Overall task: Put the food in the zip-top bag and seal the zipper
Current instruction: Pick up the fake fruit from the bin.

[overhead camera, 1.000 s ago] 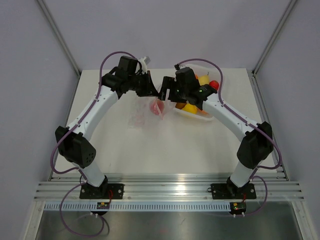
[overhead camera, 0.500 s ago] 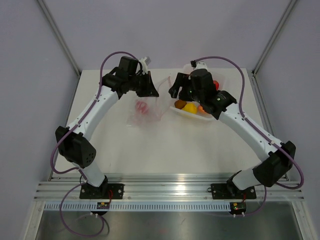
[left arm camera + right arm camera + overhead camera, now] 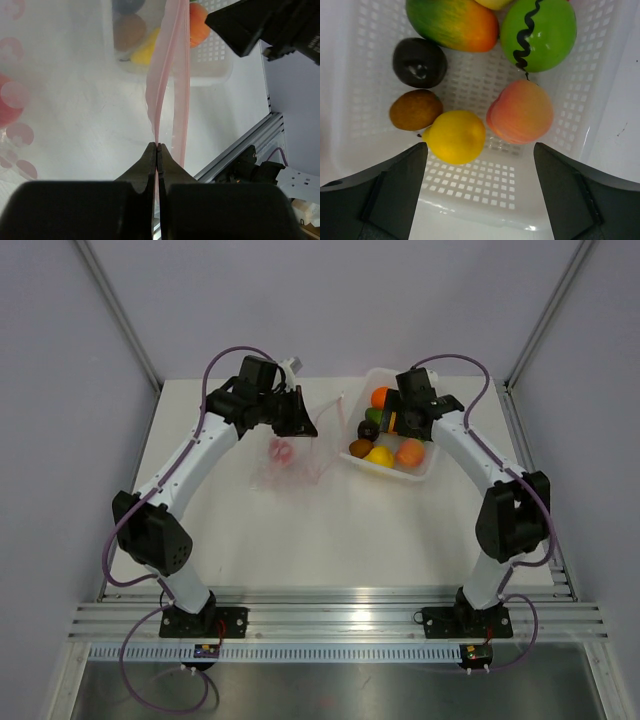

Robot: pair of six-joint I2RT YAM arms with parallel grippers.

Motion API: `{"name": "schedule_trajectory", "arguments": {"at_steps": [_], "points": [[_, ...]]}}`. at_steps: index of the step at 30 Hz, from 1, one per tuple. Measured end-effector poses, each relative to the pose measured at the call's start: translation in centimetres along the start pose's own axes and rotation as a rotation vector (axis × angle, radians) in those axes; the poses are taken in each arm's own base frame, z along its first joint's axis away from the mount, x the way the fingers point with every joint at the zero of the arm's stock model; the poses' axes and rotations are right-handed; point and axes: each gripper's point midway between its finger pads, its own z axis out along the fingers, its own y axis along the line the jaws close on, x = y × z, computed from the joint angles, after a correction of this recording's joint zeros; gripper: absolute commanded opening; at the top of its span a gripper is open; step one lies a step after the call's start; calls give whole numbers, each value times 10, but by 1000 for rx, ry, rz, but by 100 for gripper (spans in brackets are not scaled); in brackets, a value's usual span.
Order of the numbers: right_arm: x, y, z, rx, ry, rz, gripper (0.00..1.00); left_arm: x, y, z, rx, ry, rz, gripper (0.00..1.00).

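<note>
Fruit pick pending | right claw (image 3: 480,147) spread wide and empty above tray (image 3: 470,197), yellow fruit (image 3: 454,136) just beyond its fingertips, between them, peach-toned fruit (image 3: 520,111) beside it | left claw (image 3: 157,146) pinched on zipper (image 3: 167,75), strip running straight away from it; zip-top bag (image 3: 285,465) lies off to right claw's left.

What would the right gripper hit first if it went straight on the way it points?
Likely the yellow fruit or the peach-coloured fruit beside it. The open right gripper points down into the white tray, with both fruits between its fingers. Which comes first is unclear.
</note>
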Motion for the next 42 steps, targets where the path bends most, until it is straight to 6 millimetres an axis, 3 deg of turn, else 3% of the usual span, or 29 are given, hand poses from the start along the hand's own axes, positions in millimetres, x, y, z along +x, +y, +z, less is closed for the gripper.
{"name": "schedule_trajectory", "arguments": {"at_steps": [3, 7, 16, 24, 27, 33, 38, 42], "points": [[19, -12, 25, 89, 73, -63, 96, 2, 1, 1, -2, 4, -2, 0], [35, -28, 38, 171, 126, -113, 96, 3, 3, 2, -4, 8, -4, 0], [35, -34, 57, 199, 149, -141, 94, 2, 2, 3, 3, 2, -1, 0], [44, -53, 84, 236, 203, -133, 87, 2, 2, 3, 3, 2, -1, 0], [45, -55, 87, 226, 213, -128, 83, 2, 2, 3, 3, 2, -1, 0], [47, -50, 88, 193, 223, -129, 54, 2, 2, 3, 3, 3, -2, 0], [45, -49, 85, 184, 215, -123, 49, 2, 2, 3, 3, 3, -2, 0], [36, -49, 67, 174, 186, -115, 48, 2, 2, 3, 3, 3, -2, 0]]}}
